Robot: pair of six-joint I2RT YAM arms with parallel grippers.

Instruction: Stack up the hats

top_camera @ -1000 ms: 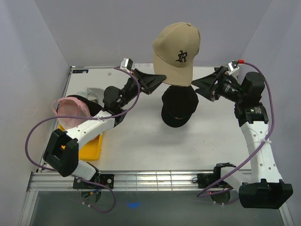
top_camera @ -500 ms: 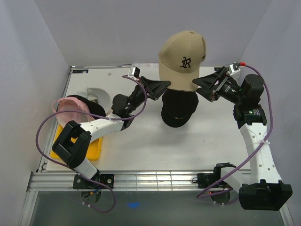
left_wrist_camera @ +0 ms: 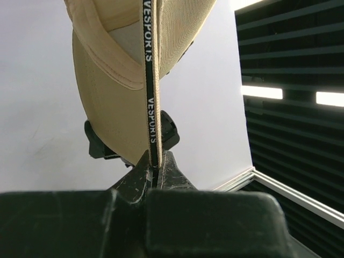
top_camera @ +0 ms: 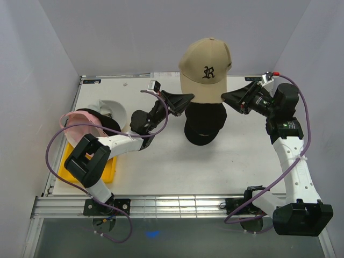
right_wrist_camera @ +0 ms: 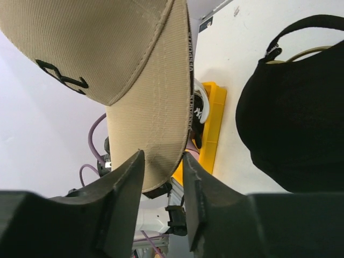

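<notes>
A tan hat [top_camera: 204, 67] with a black monogram hangs in the air over a black hat [top_camera: 204, 126] at the table's middle. My left gripper [top_camera: 188, 97] is shut on the tan hat's rim [left_wrist_camera: 152, 134], pinching the edge of its brim. My right gripper [top_camera: 226, 98] reaches in from the right. In the right wrist view its jaws [right_wrist_camera: 162, 155] stand a narrow way apart on either side of the tan brim [right_wrist_camera: 156, 123], and contact is unclear. The black hat [right_wrist_camera: 290, 107] lies below to the right.
A pink hat [top_camera: 80, 123] and a white hat [top_camera: 110, 110] sit piled at the left over a yellow tray [top_camera: 105, 172]. A gold wire [right_wrist_camera: 303, 54] shows at the black hat's back opening. Walls close the table at left, back and right.
My left arm has brought the tan hat a little lower above the black hat. The right gripper's jaws have narrowed around the brim.
</notes>
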